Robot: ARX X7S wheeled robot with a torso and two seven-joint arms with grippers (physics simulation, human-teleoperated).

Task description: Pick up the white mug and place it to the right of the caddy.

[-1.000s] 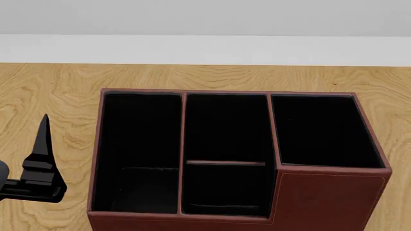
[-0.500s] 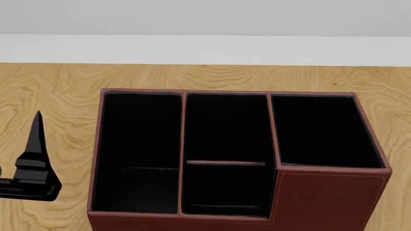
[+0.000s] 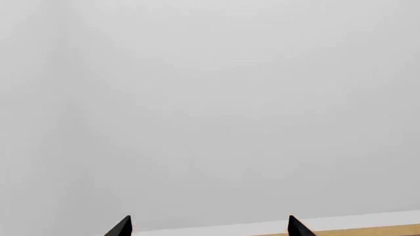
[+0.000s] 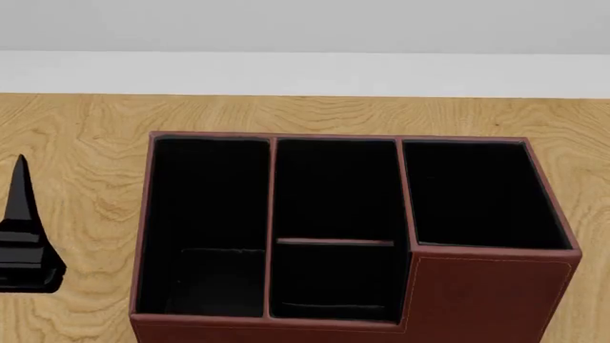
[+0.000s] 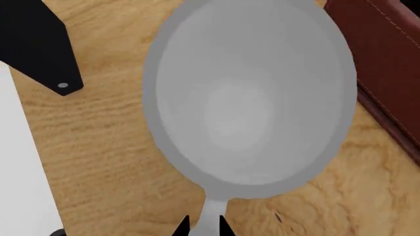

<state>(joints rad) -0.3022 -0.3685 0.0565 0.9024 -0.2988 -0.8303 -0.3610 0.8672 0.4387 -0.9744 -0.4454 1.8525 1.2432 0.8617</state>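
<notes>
The caddy (image 4: 476, 300) is a large dark red-brown box with black-lined compartments, filling the middle of the head view; its taller end section is at the right. The white mug (image 5: 249, 98) shows only in the right wrist view, seen from above, upright over the wooden table beside the caddy's leather wall (image 5: 387, 59). My right gripper (image 5: 202, 227) is shut on the mug's handle (image 5: 210, 219), one black fingertip on each side. My left gripper (image 3: 208, 227) is open and empty, its tips wide apart, facing a blank wall; in the head view one finger (image 4: 21, 214) shows at the far left.
The wooden table (image 4: 86, 143) runs back to a white skirting and grey wall. A black part (image 5: 36, 44) of the robot lies near the mug in the right wrist view. A white strip (image 5: 16, 172) runs along the table edge there.
My left gripper has moved leftward in the head view, away from the caddy, and now sits at the frame's left edge. The caddy has not moved.
</notes>
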